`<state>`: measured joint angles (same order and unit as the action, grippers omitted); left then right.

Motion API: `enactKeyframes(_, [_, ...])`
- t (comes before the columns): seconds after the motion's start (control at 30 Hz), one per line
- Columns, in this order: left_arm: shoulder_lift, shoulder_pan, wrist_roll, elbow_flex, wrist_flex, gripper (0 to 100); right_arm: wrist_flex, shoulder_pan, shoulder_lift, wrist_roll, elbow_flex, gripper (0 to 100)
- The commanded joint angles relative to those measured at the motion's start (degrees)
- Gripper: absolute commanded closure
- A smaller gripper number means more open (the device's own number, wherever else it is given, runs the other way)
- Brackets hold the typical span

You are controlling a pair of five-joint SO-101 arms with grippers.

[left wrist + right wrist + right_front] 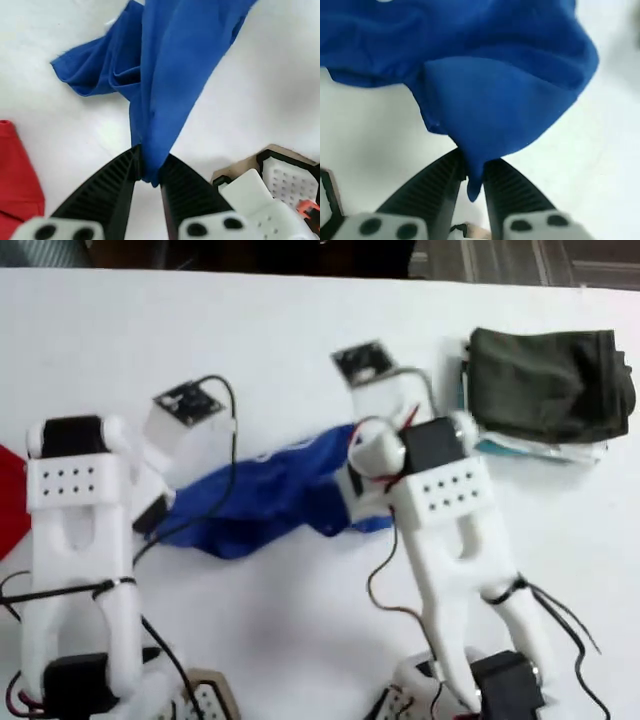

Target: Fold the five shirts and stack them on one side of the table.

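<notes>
A blue shirt (262, 495) hangs stretched between the two arms over the middle of the white table (300, 350). My left gripper (150, 172) is shut on one end of the blue shirt (170, 65), cloth pinched between its black fingers (112, 187). My right gripper (472, 172) is shut on the other end of the blue shirt (495, 100). In the high view the left gripper (160, 508) holds the shirt's left end and the right gripper (352, 485) its right end. A folded dark green shirt (550, 383) tops a stack at the table's right side.
A red shirt (10, 500) lies at the left edge, also seen as a red shirt (15, 185) beside the left gripper. Light and teal cloth (530, 448) shows under the green shirt. Arm bases and cables (390, 600) crowd the near edge.
</notes>
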<state>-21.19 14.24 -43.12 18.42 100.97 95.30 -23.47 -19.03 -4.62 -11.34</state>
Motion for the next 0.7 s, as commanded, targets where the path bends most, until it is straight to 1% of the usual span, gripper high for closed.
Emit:
enactKeyframes(0.0, [-2.37, 0.44, -0.44, 1.54, -1.76, 97, -4.18, -1.10, -2.86, 0.09, -6.86, 86.0])
enactKeyframes(0.03, [-2.37, 0.44, -0.44, 2.33, -2.46, 97, -5.05, -1.10, -2.86, -0.44, -8.44, 81.7])
enactKeyframes(0.07, [-2.37, 0.44, -0.44, 2.95, -3.16, 97, -5.32, -1.10, -3.03, -2.55, -9.32, 77.8])
enactKeyframes(0.13, [-2.37, 0.44, -0.44, 4.09, -4.84, 97, -4.70, -1.19, -3.47, -8.44, -9.23, 72.1])
enactKeyframes(0.2, [-2.37, 0.44, -0.18, 4.79, -6.33, 97, -1.54, -1.10, -4.70, -12.57, -7.21, 70.9])
enactKeyframes(0.27, [-2.11, 0.44, -0.09, 5.23, -7.38, 97, 1.71, -0.57, -6.99, -15.21, -3.43, 70.9])
enactKeyframes(0.33, [-2.02, 0.44, 0.00, 5.67, -8.26, 97, 2.33, 1.54, -9.71, -16.44, 1.32, 70.8])
enactKeyframes(0.4, [-2.02, 0.44, 0.00, 6.11, -8.62, 97, -2.15, 4.88, -10.77, -15.82, 4.48, 70.8])
enactKeyframes(0.5, [-2.29, 0.44, 0.00, 6.20, -8.88, 97, -12.53, 8.40, -6.37, -11.25, 3.43, 70.6])
enactKeyframes(0.57, [-2.37, 0.44, 0.09, 5.76, -8.88, 97, -17.27, 8.31, 0.75, -8.88, 2.37, 70.5])
enactKeyframes(0.67, [-2.37, 0.44, 0.09, 5.67, -8.88, 97, -20.44, 6.99, 13.58, -6.33, 4.92, 70.4])
